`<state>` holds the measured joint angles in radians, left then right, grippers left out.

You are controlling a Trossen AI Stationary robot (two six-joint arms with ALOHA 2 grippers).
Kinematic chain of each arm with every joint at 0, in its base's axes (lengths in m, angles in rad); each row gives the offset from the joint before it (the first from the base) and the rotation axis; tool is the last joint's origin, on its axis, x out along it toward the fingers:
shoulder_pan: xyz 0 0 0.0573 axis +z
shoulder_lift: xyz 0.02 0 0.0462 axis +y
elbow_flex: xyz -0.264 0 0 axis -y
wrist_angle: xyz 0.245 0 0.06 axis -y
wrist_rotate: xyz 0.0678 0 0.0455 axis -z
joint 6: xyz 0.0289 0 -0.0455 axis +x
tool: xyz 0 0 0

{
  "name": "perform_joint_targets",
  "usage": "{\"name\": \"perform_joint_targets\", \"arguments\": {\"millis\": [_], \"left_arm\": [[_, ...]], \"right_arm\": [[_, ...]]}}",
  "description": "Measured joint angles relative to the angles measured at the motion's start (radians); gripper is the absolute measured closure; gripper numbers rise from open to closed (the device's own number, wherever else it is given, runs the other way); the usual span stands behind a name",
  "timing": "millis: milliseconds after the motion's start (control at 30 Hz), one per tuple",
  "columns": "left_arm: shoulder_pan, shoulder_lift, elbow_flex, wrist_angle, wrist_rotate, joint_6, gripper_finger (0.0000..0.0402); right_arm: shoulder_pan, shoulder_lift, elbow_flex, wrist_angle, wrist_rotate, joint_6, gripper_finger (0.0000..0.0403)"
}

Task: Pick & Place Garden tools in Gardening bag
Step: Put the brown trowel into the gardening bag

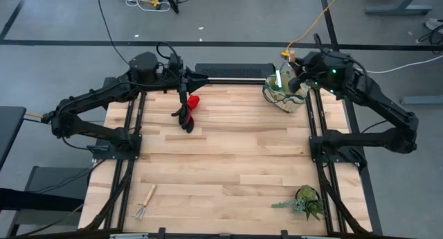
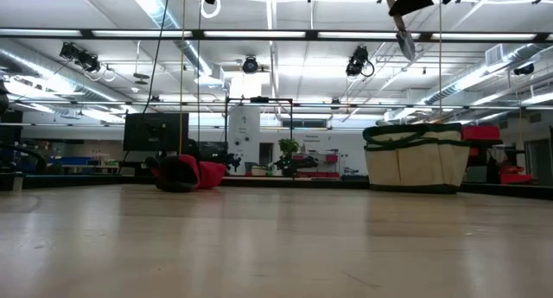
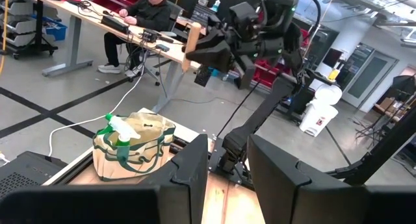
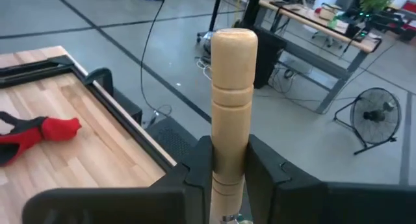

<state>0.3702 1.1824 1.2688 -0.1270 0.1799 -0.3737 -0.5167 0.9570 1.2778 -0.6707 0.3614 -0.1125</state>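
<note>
From above, the beige fabric gardening bag with dark green trim (image 1: 285, 95) sits at the far right corner of the pale wooden plank surface (image 1: 228, 163), with a green plastic piece (image 1: 277, 78) poking out of it. The right gripper (image 1: 296, 78) hangs over the bag, its jaws clamped on a wooden-handled silver trowel (image 1: 288, 57) whose handle end shows just beyond the bag's far rim. The red-and-black gloves (image 1: 187, 111) lie well to the left of the bag, along the same far edge, and the left gripper (image 1: 184, 89) hovers right above them. A small wooden-handled metal rake (image 1: 145, 202) lies at the near left corner, far from the bag, and a leafy green plant (image 1: 304, 201) lies at the near right corner. From surface height, the bag (image 2: 419, 156) stands upright at the right, the trowel blade (image 2: 404, 41) hangs high above it under the right gripper (image 2: 416, 0), and the gloves (image 2: 186, 173) form a low heap well left of the bag. The left wrist view looks past that arm's own jaws, which stand apart with nothing between them, toward the bag (image 3: 133, 146) and the green piece (image 3: 118, 129) in it, with the trowel handle (image 3: 192, 45) held above; a person sits at a desk in the room beyond. The right wrist view shows the round wooden handle (image 4: 231, 100) gripped upright between the jaws, and the gloves (image 4: 39, 134) on the planks.
</note>
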Motion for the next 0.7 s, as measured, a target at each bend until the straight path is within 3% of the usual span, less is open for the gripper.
{"name": "perform_joint_targets", "arguments": {"millis": [233,700], "left_arm": [[0.000,0.000,0.000,0.000,0.000,0.000,0.0287],[0.000,0.000,0.000,0.000,-0.003,0.002,0.0287]], "right_arm": [[0.000,-0.098,-0.100,0.006,0.016,0.034,0.0342],[-0.034,-0.210,-0.379,0.282,0.048,-0.029,0.0342]]}}
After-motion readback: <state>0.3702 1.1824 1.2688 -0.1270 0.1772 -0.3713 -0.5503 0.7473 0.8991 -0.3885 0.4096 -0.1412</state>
